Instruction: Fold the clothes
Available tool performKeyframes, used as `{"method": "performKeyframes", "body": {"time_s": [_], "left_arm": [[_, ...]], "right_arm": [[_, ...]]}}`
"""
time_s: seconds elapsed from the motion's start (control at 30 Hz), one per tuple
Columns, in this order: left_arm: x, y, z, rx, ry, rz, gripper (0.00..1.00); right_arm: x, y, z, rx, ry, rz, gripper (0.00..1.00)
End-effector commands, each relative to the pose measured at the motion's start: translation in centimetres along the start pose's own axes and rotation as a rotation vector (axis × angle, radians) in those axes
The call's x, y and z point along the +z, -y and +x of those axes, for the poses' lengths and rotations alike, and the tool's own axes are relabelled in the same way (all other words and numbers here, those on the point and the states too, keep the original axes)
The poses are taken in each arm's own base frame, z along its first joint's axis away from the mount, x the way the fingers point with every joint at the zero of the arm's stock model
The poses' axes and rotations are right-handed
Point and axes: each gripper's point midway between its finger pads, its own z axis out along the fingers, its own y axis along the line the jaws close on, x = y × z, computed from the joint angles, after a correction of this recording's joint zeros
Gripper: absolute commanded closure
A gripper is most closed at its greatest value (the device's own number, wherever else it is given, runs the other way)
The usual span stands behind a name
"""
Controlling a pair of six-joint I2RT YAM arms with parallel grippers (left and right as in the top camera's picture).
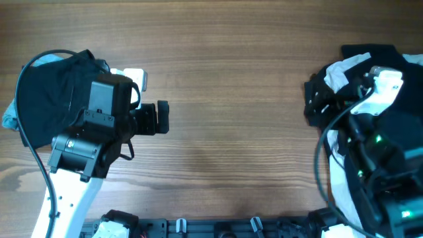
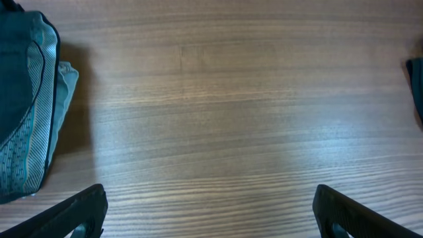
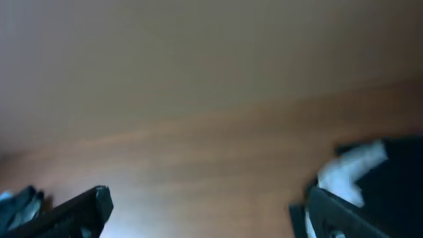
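A rumpled heap of black and off-white soft garments [image 1: 344,69] lies at the right edge of the desk. Its matte black folds are broken by crumpled pale patches, and the outline is lumpy and irregular. At the opposite side, against the left edge and toward the far-left corner, sits a flatter stack of dark matte fabric [image 1: 49,86]. Pale blue-green cloth peeks out along its rim. In the left wrist view this stack shows rounded, layered edges and fine ribbed stripes running along the cloth. The two piles are well apart, with a broad stretch of the brown wood-grain desk top [image 1: 231,99] between them, its grain running in long straight lines from side to side. The left gripper [image 2: 208,195] hangs over bare wood just beside the dark stack. Its two blunt black fingers are spread wide and there is nothing between them. The right gripper [image 3: 206,193] is seen only in a blurred view, yet its dark fingers are plainly far apart with only wood showing in the gap; the black and white heap is at its right side. The boxy black-and-white left arm [image 1: 86,145] reaches in from the near edge and partly covers the dark stack, with a thin black cable [image 1: 23,112] looping beside it. The right arm [image 1: 370,132] stretches over the heap.
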Motion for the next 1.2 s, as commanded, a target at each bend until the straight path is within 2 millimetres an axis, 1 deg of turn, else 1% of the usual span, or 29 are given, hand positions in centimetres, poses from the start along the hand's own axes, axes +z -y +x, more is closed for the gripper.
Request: {"method": "performKeyframes", "body": {"time_s": [0.0, 0.03, 0.07, 0.1, 0.13, 0.23, 0.3, 0.37, 0.43, 0.53, 0.67, 1.17], "left_arm": [[0.1, 0.1, 0.1, -0.008, -0.003, 0.000, 0.00], [0.1, 0.1, 0.1, -0.008, -0.003, 0.000, 0.00], [0.1, 0.1, 0.1, -0.008, -0.003, 0.000, 0.00], [0.1, 0.1, 0.1, -0.008, -0.003, 0.000, 0.00], [0.1, 0.1, 0.1, -0.008, -0.003, 0.000, 0.00], [0.1, 0.1, 0.1, -0.008, -0.003, 0.000, 0.00], [0.1, 0.1, 0.1, -0.008, -0.003, 0.000, 0.00], [0.1, 0.1, 0.1, -0.008, -0.003, 0.000, 0.00], [0.1, 0.1, 0.1, -0.008, -0.003, 0.000, 0.00], [0.1, 0.1, 0.1, -0.008, -0.003, 0.000, 0.00], [0.1, 0.1, 0.1, -0.008, -0.003, 0.000, 0.00], [0.1, 0.1, 0.1, -0.008, -0.003, 0.000, 0.00]], "right_arm": [[0.1, -0.5, 3.0, -0.215, 0.063, -0.087, 0.00], [0.3, 0.2, 4.5, -0.209, 0.069, -0.080, 0.00], [0.4, 1.3, 6.7, -0.204, 0.073, -0.061, 0.00], [0.2, 2.3, 8.3, -0.198, 0.090, -0.045, 0.00], [0.0, 3.0, 9.4, -0.192, 0.109, -0.037, 0.00], [-0.7, 4.6, 11.7, -0.180, 0.175, -0.023, 0.00], [-0.6, 5.5, 13.2, -0.176, 0.187, -0.004, 0.00], [0.3, 6.1, 15.5, -0.171, 0.186, -0.006, 0.00], [1.0, 6.4, 16.7, -0.125, 0.216, -0.015, 0.00], [1.5, 6.6, 17.5, -0.120, 0.227, -0.017, 0.00], [1.7, 6.6, 17.3, -0.125, 0.267, -0.025, 0.00], [1.8, 6.6, 17.4, -0.124, 0.261, -0.023, 0.00]]}}
